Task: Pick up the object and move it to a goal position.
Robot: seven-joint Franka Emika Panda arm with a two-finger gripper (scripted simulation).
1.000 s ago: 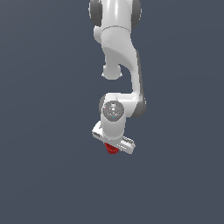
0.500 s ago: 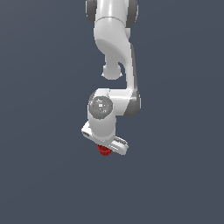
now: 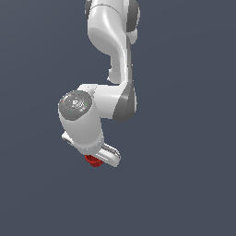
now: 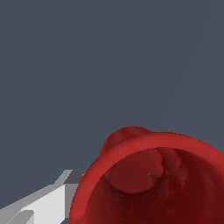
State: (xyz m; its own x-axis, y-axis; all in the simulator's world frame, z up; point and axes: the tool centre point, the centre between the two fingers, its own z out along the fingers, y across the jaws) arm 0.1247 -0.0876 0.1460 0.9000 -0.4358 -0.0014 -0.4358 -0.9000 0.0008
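The object is a small red cup (image 3: 94,160) with a hollow top and a wider rim. In the exterior view only a bit of it shows under the white gripper (image 3: 96,158), whose hand hides the fingers. In the wrist view the red cup (image 4: 148,179) fills the near part of the picture, its open mouth toward the camera, with one grey-white finger (image 4: 41,201) pressed beside its rim. The gripper is shut on the cup and holds it off the plain grey ground.
The white arm (image 3: 113,50) comes down from the top of the exterior view, with its large wrist joint (image 3: 78,110) close to the camera. All around is plain dark grey background.
The arm has moved toward the exterior view's left and nearer the camera, with the wrist turned. The red cup has travelled with the gripper and stays in its grip.
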